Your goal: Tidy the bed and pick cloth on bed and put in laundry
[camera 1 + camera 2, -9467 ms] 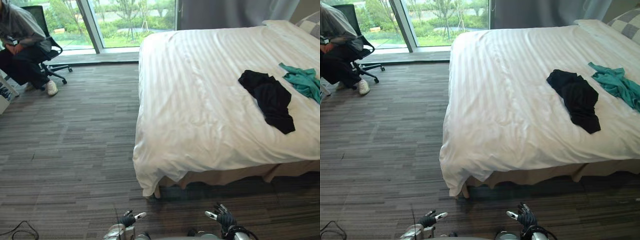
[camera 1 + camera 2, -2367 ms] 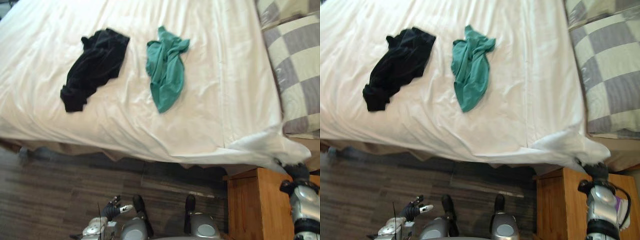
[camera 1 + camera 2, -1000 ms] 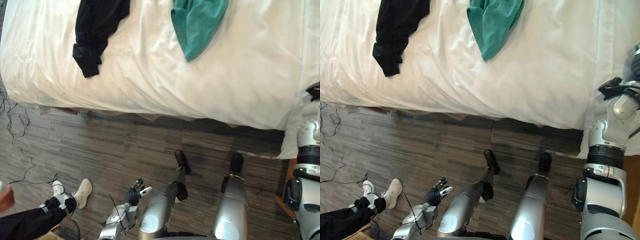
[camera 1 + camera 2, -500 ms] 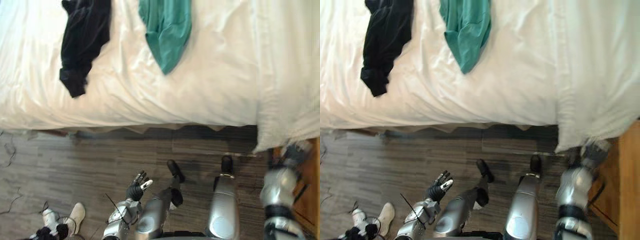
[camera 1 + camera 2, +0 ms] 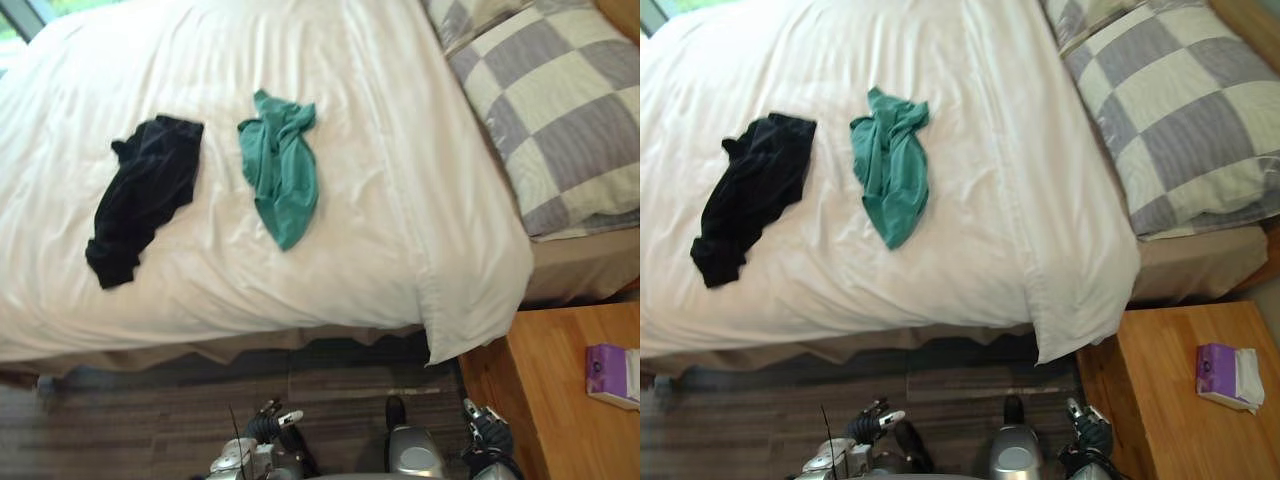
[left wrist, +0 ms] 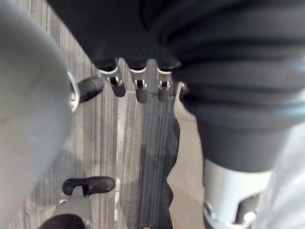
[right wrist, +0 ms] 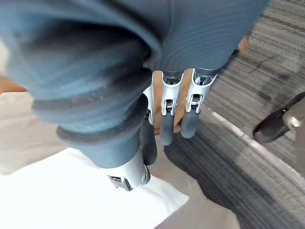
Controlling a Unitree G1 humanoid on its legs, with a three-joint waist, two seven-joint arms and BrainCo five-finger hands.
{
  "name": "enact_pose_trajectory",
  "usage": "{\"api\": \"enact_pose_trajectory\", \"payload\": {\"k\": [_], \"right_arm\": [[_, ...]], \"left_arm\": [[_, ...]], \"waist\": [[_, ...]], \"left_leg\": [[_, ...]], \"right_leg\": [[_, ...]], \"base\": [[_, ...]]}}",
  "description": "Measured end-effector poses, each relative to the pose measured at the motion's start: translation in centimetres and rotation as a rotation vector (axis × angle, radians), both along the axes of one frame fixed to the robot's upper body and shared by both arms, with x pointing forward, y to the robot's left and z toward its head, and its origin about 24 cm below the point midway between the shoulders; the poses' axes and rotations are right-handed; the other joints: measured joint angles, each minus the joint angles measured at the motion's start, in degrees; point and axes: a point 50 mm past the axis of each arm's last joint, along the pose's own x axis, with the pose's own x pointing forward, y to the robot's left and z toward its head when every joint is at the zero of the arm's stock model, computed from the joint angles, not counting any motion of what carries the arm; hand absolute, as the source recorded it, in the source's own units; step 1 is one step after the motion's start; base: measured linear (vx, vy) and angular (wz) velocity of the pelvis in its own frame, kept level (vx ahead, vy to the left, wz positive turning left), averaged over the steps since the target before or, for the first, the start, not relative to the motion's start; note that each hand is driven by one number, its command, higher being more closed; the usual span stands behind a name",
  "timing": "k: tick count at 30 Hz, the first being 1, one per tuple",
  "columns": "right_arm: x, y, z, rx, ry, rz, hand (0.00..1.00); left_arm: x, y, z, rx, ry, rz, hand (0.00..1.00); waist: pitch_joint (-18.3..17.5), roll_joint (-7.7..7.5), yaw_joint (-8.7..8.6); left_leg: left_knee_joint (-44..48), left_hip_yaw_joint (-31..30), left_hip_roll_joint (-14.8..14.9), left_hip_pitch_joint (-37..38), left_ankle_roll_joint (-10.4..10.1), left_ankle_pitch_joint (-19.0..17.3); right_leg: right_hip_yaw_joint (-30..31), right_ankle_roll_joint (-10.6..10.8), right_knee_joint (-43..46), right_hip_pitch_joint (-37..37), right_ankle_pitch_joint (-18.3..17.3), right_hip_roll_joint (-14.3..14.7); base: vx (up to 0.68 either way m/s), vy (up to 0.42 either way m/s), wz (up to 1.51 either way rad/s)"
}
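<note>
Your teal cloth (image 5: 280, 165) lies on the bed (image 5: 400, 200), left of the middle, its long axis running near to far with the narrow tail pointing back at you. Just left of it, apart and not touching, the black cloth (image 5: 140, 205) lies along much the same line, tilted a little more to the left. Both sit well in from the near edge of the bed. Your left hand (image 5: 268, 425) hangs low over the floor, almost straight below the teal cloth, fingers relaxed and straight, holding nothing. Your right hand (image 5: 487, 432) is off to the right by the wooden nightstand (image 5: 560, 400), under the duvet corner (image 5: 455, 330) that droops over the edge; its fingers are loose and empty too. So the left hand looks the nearer one for either cloth, and the reach runs up and away from you over the bed edge. I'd come at the teal cloth across its long axis, near the bunched far end.
</note>
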Motion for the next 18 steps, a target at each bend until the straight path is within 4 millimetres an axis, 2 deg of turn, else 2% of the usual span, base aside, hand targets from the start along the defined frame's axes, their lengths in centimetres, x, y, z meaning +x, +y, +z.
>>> {"api": "enact_pose_trajectory", "payload": {"k": [1, 2, 4, 5, 7, 8, 9, 11, 14, 15, 16, 17, 18], "right_arm": [[-0.2, 0.2, -0.2, -0.001, 0.020, 0.022, 0.00], [-1.3, 0.4, -0.7, 0.005, 0.073, 0.052, 0.00], [-2.3, 0.1, -1.0, 0.001, 0.109, 0.084, 0.00], [-2.3, -0.4, -1.0, -0.014, 0.115, 0.113, 0.00], [-2.4, -1.0, -0.9, -0.029, 0.117, 0.131, 0.00], [-2.5, -0.9, -0.9, -0.029, 0.122, 0.146, 0.00], [-2.3, -1.1, -0.8, -0.039, 0.122, 0.182, 0.00], [-2.4, -1.6, -0.8, -0.054, 0.128, 0.197, 0.00], [-2.3, -2.2, -0.9, -0.076, 0.161, 0.293, 0.00], [-2.0, -2.1, -0.9, -0.091, 0.174, 0.345, 0.00], [-1.6, -2.0, -0.8, -0.106, 0.180, 0.400, 0.00], [-1.2, -1.6, -0.9, -0.100, 0.176, 0.415, 0.00], [-0.5, -0.1, -1.2, -0.065, 0.157, 0.465, 0.00]], "left_arm": [[-0.1, 0.1, 0.0, 0.005, 0.008, 0.012, 0.00], [-0.1, 0.4, -0.1, 0.013, 0.014, 0.030, 0.00], [-0.2, 0.4, -0.1, 0.017, 0.016, 0.034, 0.00], [-0.4, 0.3, -0.2, 0.014, 0.020, 0.026, 0.00], [-0.3, 0.1, -0.1, 0.012, 0.009, 0.006, 0.00], [-0.2, 0.1, -0.1, 0.008, -0.003, 0.003, 0.00], [-0.2, 0.0, 0.0, -0.006, -0.015, 0.002, 0.00], [-0.1, -0.2, 0.0, -0.020, -0.018, 0.005, 0.00], [0.3, -1.1, 0.2, -0.064, -0.053, -0.013, 0.00], [0.4, -1.7, 0.2, -0.093, -0.060, -0.025, 0.00], [0.7, -2.4, 0.4, -0.121, -0.076, -0.033, 0.00], [1.2, -2.4, 0.6, -0.119, -0.087, -0.039, 0.00], [1.5, -2.2, 0.8, -0.119, -0.093, -0.029, 0.00]], "waist": [[0.13, 0.20, -0.08], [0.11, 0.24, -0.28], [-0.13, 0.93, -0.13], [-0.72, 1.79, -0.31], [-0.87, 2.20, -1.03], [-1.02, 2.02, -1.59], [-1.03, 0.98, -1.75], [-1.26, 0.57, -1.85], [-1.40, 0.93, -1.86], [-1.77, 1.61, -1.81], [-1.95, 2.42, -1.81], [-1.77, 1.97, -1.54], [-0.94, 0.37, 0.44]], "left_leg": [[4.71, -0.04, 1.59, -0.98, 0.21, -1.18], [13.47, -0.10, 4.93, -2.58, 0.35, -1.72], [17.88, 0.18, 7.25, -2.53, 0.37, -1.73], [16.53, 0.33, 7.26, -1.31, 0.38, -1.70], [13.65, -0.20, 6.65, 0.19, -0.15, -1.36], [13.30, -1.09, 6.23, 0.51, -1.01, -0.85], [13.89, -3.79, 5.78, 0.04, -1.88, -0.84], [13.33, -6.92, 6.34, -0.09, -1.89, -0.96], [11.89, -10.92, 9.30, 0.05, -2.06, -0.84], [9.51, -11.76, 9.48, 0.49, -4.17, -0.59], [9.21, -12.30, 9.18, 0.53, -8.60, -3.58], [10.35, -12.38, 8.63, 0.19, -7.69, -6.62], [13.95, -11.17, 7.21, -0.70, -6.99, -9.36]], "right_leg": [[-0.02, -0.06, 0.34, 0.74, -0.43, 0.24], [0.07, -0.28, 0.68, 2.72, -0.87, 0.64], [0.98, -0.09, 1.62, 3.67, -0.93, 1.26], [2.02, -0.08, 1.43, 3.50, -0.95, 1.68], [3.18, -0.08, 1.35, 3.42, -0.95, 1.84], [3.53, -0.05, 1.26, 3.59, -0.97, 1.54], [5.00, 0.05, 1.32, 3.83, -1.00, 0.53], [5.85, 0.99, 1.57, 3.83, -0.97, -0.90], [6.18, 4.25, 2.41, 3.33, -1.01, -3.21], [6.08, 5.81, 2.33, 3.32, -0.91, -3.83], [5.30, 7.68, 2.31, 3.25, -0.40, -4.52], [4.65, 8.49, 2.74, 3.04, 0.02, -5.64], [0.30, 8.78, 3.91, 1.99, 3.56, -8.61]], "base": [[0.09, -0.102, -0.24], [0.11, -0.101, -0.23], [0.10, -0.065, -0.36], [0.09, -0.015, -0.42], [0.08, -0.004, -0.28], [0.07, 0.047, -0.25], [0.07, 0.078, -0.30], [0.04, 0.120, -0.23], [-0.03, 0.270, -0.02], [-0.08, 0.542, 0.17], [-0.09, 0.514, 0.26], [-0.17, 0.487, 0.01], [-0.18, 0.338, -0.21]]}}
